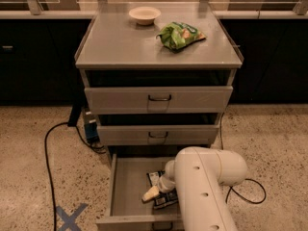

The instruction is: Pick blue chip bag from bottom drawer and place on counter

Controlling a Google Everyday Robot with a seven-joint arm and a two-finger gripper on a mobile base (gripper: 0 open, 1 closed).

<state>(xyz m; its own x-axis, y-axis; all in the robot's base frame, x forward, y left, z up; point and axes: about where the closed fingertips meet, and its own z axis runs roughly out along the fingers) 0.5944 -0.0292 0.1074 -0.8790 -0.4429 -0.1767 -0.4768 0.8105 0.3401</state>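
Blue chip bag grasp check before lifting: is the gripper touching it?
Cannot tell. In the camera view the gripper overlaps the blue chip bag in the bottom drawer, but the arm hides any contact or gap.

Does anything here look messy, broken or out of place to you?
Nothing looks spilled or broken. The bottom drawer stands pulled open, with the gripper down inside it at the blue chip bag. A loose cable trails across the floor near a blue tape X.

Green chip bag (180, 35) near a cream bowl (144, 15); blue cross (70, 217) on the floor (269, 138)
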